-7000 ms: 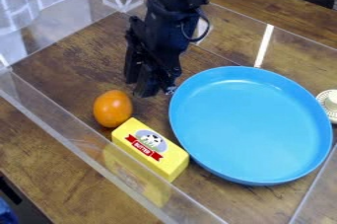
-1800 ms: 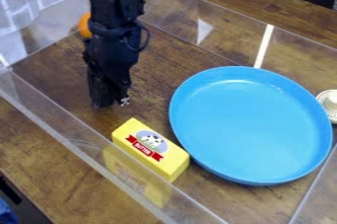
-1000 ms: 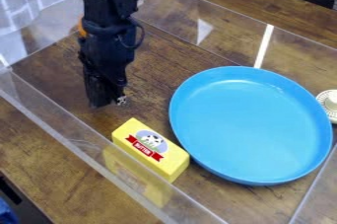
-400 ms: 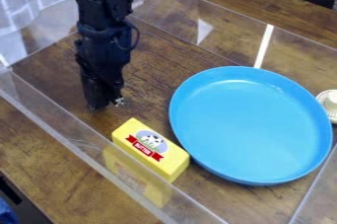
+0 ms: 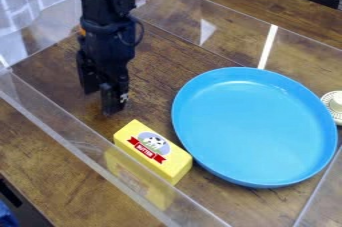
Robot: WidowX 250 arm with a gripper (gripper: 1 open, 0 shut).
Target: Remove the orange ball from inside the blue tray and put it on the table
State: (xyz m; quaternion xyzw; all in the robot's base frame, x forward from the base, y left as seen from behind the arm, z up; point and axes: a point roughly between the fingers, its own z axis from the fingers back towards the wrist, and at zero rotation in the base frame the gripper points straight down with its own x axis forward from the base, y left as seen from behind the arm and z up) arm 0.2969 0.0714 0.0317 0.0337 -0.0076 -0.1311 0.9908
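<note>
The blue tray [image 5: 254,126] lies on the right half of the table [image 5: 54,101] with nothing in it. My gripper [image 5: 106,97] points straight down over the wood to the left of the tray, close to the surface. Its fingers stand open and I see nothing between them. A small patch of orange [image 5: 80,29] shows at the left edge of the arm, higher up in the picture. It looks like the orange ball, almost wholly hidden behind the arm.
A yellow block with a label [image 5: 150,151] lies just in front of the gripper, near the front acrylic wall [image 5: 80,161]. A white round object [image 5: 333,107] sits at the right edge beyond the tray. Clear walls border the tabletop.
The fingers were shut and have now spread open. The arm has stayed over the same spot left of the tray.
</note>
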